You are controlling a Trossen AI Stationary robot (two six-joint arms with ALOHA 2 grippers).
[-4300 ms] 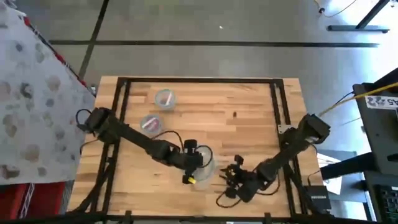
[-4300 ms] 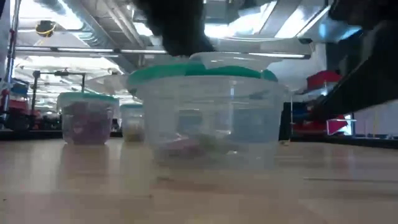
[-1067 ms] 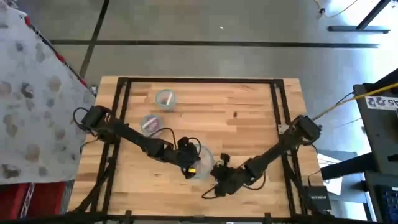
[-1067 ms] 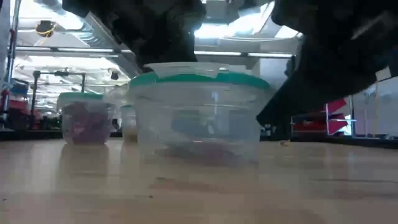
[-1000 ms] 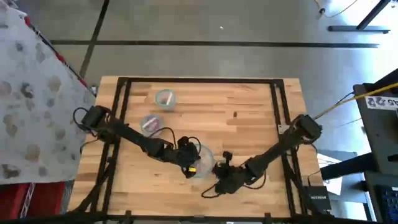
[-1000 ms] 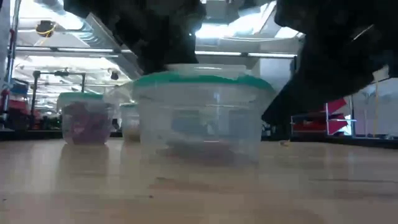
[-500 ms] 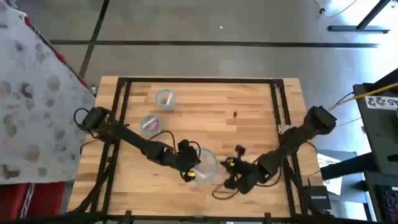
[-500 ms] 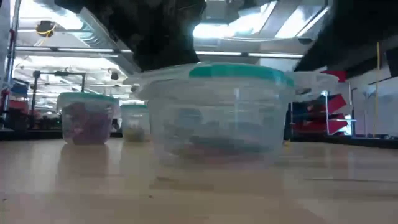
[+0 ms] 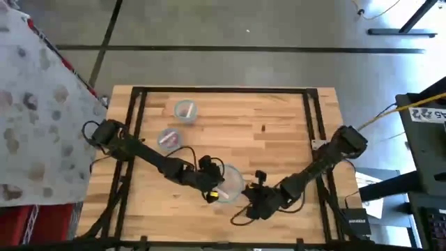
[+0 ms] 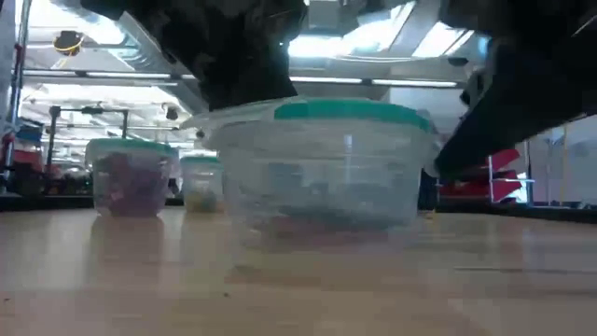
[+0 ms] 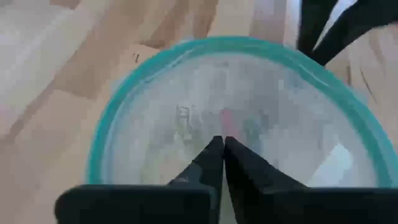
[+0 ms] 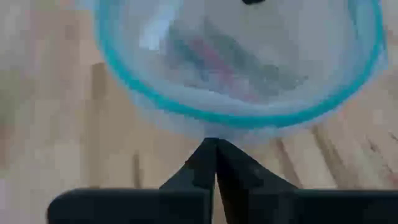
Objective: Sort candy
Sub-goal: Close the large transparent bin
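Observation:
A clear round bowl (image 9: 230, 183) with a teal-rimmed lid stands near the table's front middle. Pink and reddish candy (image 11: 227, 118) shows blurred through the lid. My left gripper (image 11: 221, 140) is shut and reaches in over the lid from the table's left. My right gripper (image 12: 211, 142) is shut too, its tips at the bowl's wall on the near right side. In the low view the lid's left edge (image 10: 210, 119) looks slightly raised. My left gripper lays its shut fingertips on the lid's clear top (image 11: 211, 124), coming slanting down from the table's left. The bowl stands on the table. My right gripper points its shut tips at the bowl's wall just under the teal rim (image 12: 211, 127), slanting down from the near right; whether they touch it I cannot tell.
Two smaller teal-rimmed bowls stand at the far left: one with magenta candy (image 9: 168, 138) and one farther back (image 9: 185, 110). Black frame bars (image 9: 310, 118) run along the table's sides. Bare wood lies at the far right.
My right gripper closed, drew back toward the table's right edge, then came in again to the bowl's near right side, still shut. The bowl slid slightly toward the right. In the low view the lid's tab, which stuck out to the right half a second ago, no longer shows.

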